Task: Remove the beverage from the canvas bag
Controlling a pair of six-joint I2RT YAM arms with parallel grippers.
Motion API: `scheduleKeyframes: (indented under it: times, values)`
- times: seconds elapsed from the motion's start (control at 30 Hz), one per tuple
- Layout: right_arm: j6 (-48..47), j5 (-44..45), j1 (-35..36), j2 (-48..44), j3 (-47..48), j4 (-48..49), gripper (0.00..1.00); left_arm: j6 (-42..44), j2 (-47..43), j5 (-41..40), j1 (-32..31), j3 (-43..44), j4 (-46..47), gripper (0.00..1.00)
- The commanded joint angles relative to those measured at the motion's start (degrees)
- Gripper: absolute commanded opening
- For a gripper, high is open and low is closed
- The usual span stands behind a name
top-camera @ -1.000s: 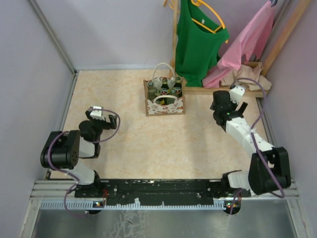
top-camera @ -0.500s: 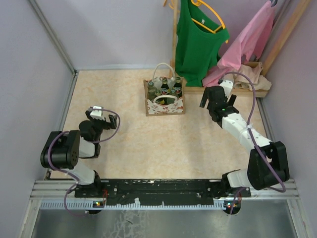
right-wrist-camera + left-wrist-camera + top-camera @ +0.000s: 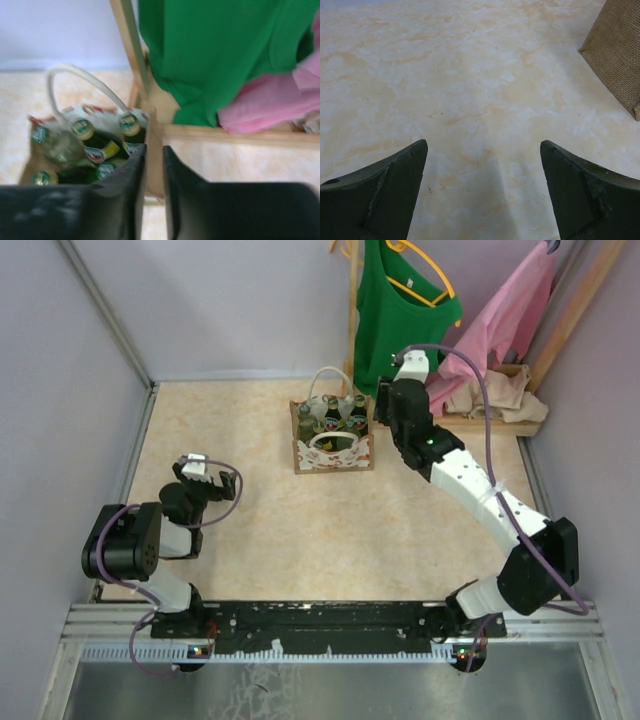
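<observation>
The canvas bag (image 3: 333,452) stands at the back middle of the table, its white handles looped up. Several green beverage bottles (image 3: 331,417) with capped tops stand inside it. My right gripper (image 3: 384,412) hovers by the bag's right edge, shut with only a thin slit between its fingers. In the right wrist view, which is blurred, the gripper (image 3: 154,150) looks down past the bag's tan side wall (image 3: 153,127) at the bottles (image 3: 82,129). My left gripper (image 3: 197,472) rests low at the left, open and empty (image 3: 484,150), with a bag corner (image 3: 620,50) far to its right.
A wooden clothes rack (image 3: 352,300) stands just behind and right of the bag, with a green shirt (image 3: 400,320) and a pink garment (image 3: 500,330) hanging over its base board (image 3: 455,423). Lilac walls close the table's left, back and right sides.
My right arm has swung left and toward the back, from the right side of the table to the bag's right edge, and its gripper has gone from open to shut. The left arm has not moved.
</observation>
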Motion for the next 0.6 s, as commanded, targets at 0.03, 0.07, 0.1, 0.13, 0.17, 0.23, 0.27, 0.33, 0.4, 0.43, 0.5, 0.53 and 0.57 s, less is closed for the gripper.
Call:
scheduleKeyframes:
  times: [0.03, 0.07, 0.1, 0.13, 0.17, 0.23, 0.27, 0.33, 0.4, 0.43, 0.5, 0.53, 0.57]
  values:
    - [-5.0, -7.7, -0.1, 0.5, 6.8, 6.4, 0.00, 0.5, 0.0, -0.3, -0.3, 0.8, 0.4, 1.00]
    - [-5.4, -8.9, -0.1, 1.3, 8.8, 5.4, 0.00, 0.5, 0.0, -0.3, -0.3, 0.8, 0.4, 1.00]
    - [-5.6, -9.3, -0.1, 1.8, 10.6, 4.0, 0.00, 0.5, 0.0, -0.3, -0.3, 0.8, 0.4, 1.00]
    - [-5.7, -9.3, -0.1, 2.8, 12.1, 2.7, 0.00, 0.5, 0.0, -0.3, -0.4, 0.8, 0.4, 1.00]
    - [-5.8, -9.2, -0.1, 3.6, 13.3, 1.2, 0.00, 0.5, 0.0, -0.3, -0.4, 0.8, 0.4, 1.00]
    - [-5.8, -9.5, -0.1, 5.2, 14.8, -0.9, 0.30, 0.5, 0.0, -0.3, -0.3, 0.9, 0.4, 1.00]
    - [-5.9, -10.5, -0.1, 5.9, 15.1, -1.5, 0.38, 0.4, 0.0, -0.2, -0.3, 0.8, 0.4, 1.00]
    - [-5.2, -10.9, -0.1, 6.9, 15.1, -2.0, 0.39, 0.5, 0.0, -0.3, -0.3, 0.8, 0.5, 1.00]
    - [-4.6, -10.0, -0.1, 7.8, 15.0, -1.8, 0.41, 0.5, 0.0, -0.3, -0.3, 0.8, 0.5, 1.00]
    - [-4.7, -9.8, -0.1, 8.2, 15.0, -1.8, 0.46, 0.4, 0.0, -0.2, -0.3, 0.8, 0.4, 1.00]
    - [-4.4, -9.8, -0.1, 8.9, 15.3, -1.8, 0.55, 0.4, 0.0, -0.3, -0.4, 0.8, 0.4, 1.00]
    - [-4.3, -9.9, -0.1, 9.2, 15.4, -1.8, 0.56, 0.4, 0.0, -0.3, -0.3, 0.8, 0.4, 1.00]
    - [-4.0, -9.9, -0.1, 9.5, 15.3, -1.8, 0.57, 0.5, 0.0, -0.3, -0.3, 0.8, 0.4, 1.00]
